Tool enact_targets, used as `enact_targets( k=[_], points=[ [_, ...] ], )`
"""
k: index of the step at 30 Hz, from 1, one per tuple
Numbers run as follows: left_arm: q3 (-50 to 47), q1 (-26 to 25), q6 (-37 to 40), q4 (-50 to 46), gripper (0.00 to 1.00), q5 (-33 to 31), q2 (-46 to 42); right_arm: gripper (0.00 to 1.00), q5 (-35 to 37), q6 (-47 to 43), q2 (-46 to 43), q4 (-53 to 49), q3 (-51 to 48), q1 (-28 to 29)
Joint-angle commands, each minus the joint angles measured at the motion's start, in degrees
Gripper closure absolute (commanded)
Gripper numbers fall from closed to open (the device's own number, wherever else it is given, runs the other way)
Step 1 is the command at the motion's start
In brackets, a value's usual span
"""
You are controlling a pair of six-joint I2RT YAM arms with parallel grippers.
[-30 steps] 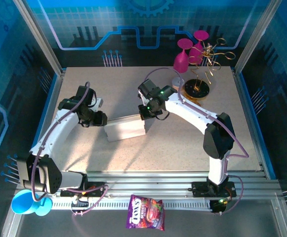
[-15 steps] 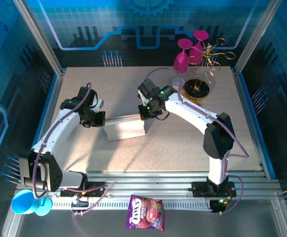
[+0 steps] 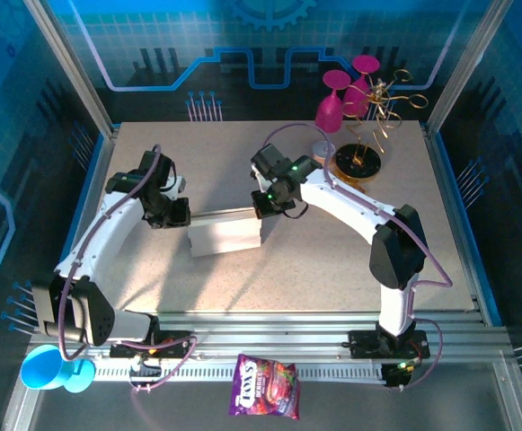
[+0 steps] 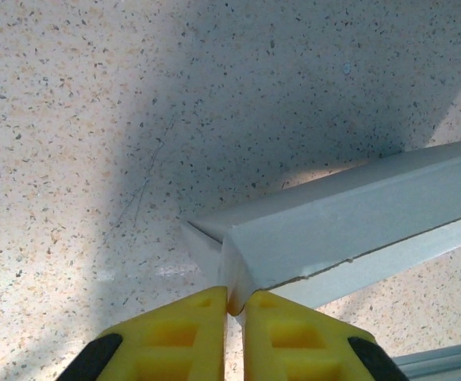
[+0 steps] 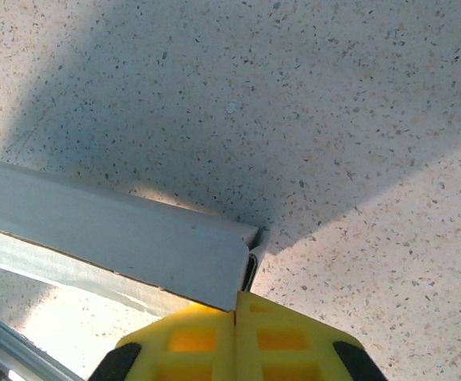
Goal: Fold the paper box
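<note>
The paper box is partly hidden in the overhead view. At the far left a blue cup (image 3: pixel 52 370) sits to the left of the base of the left arm (image 3: pixel 99 242), and both ends of the paper box (image 3: pixel 227 232) lie under the wrists. In the wrist views the box's long body runs out of the frame, and the yellow fingers are cut off at the bottom edge. A small pale round thing beside the gold stand's base is too small to make out.

The paper box lies near the middle of the worktop (image 3: pixel 332 269), between the two arms, with its long side running left to right. It is plain white-grey card, unprinted, long and low. It has a folded ridge along the top and a raw cut edge along one side.

The left pincer (image 4: pixel 234 300) pinches the corner at the box's left end, its fingers almost touching with card between them. The right pincer (image 5: pixel 236 305) is pressed together on the thin card edge at the box's right end.

Counted left to right:
- one blue cup
- one left arm
- one box
- one purple candy bag (image 3: pixel 265 386), on the near ledge in front of the arm bases
- one right arm (image 3: pixel 359 211)
- two pink stemmed glasses (image 3: pixel 332 106), at the back right
- one gold wire stand (image 3: pixel 368 135)
</note>
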Motion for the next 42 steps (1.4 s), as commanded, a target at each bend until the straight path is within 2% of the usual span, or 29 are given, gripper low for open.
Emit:
enact_targets(
  k=[1,9,16,23,30,35,42],
  points=[
    [1.97,-0.27,-1.32,-3.91,0.86,1.5,0.89,1.0,0.36,-0.51,-0.23,-1.91,-0.46,-0.18],
    [3.01,-0.27,-2.18,-3.64,0.87,2.64,1.93,1.0,0.39,-0.46,-0.39,-1.97,-0.63,0.13],
    [6.39,-0.27,-5.19,-7.1,0.87,4.0,3.07,1.0,1.5,-0.82,-0.74,-2.08,-0.73,0.18],
    [6.74,-0.25,-6.72,-8.32,0.91,4.94,3.65,1.0,1.2,-0.63,-0.23,-3.29,1.5,0.3],
    [6.84,-0.27,-5.32,-9.11,0.79,2.85,3.16,1.0,1.23,-0.53,0.13,-3.92,1.87,0.21],
    [5.32,-0.27,-4.3,-8.3,0.74,3.71,2.79,1.0,0.66,-0.56,0.15,-3.76,1.86,0.15],
    [4.7,-0.29,-4.06,-6.22,0.77,2.95,3.81,1.0,-0.11,-0.53,0.22,-3.84,1.97,0.18]
  ],
)
